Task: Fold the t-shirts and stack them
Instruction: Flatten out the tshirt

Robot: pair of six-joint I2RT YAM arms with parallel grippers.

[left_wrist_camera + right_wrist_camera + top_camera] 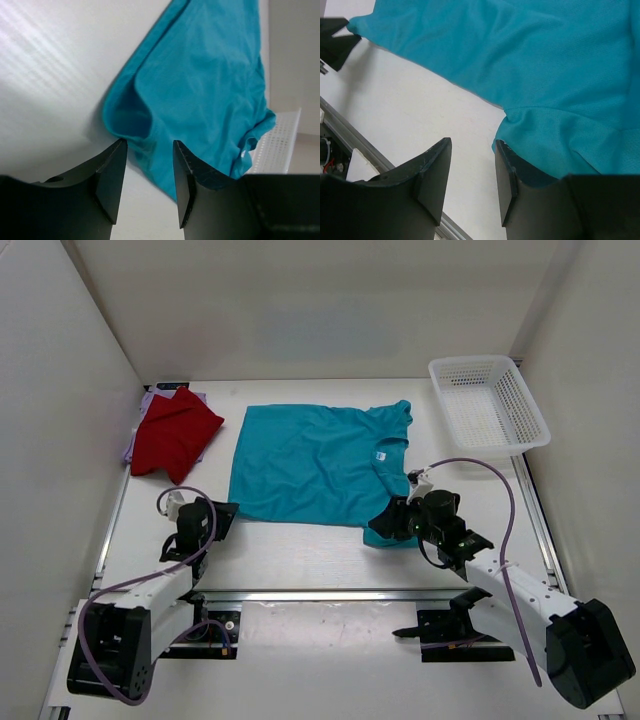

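At the near edge of the teal t-shirt (310,460), left hand (149,142) and right hand (472,141) stand partly open, holding nothing; each should pinch cloth deeply, then lift together.

No legible text; the neck label (381,454) on the teal t-shirt (300,460) is unreadable.

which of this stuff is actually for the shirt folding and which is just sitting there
For the job:
teal t-shirt, spread flat mid-table
red t-shirt, folded, far left
lavender t-shirt, under the red one

Just lying about:
white basket, far right corner
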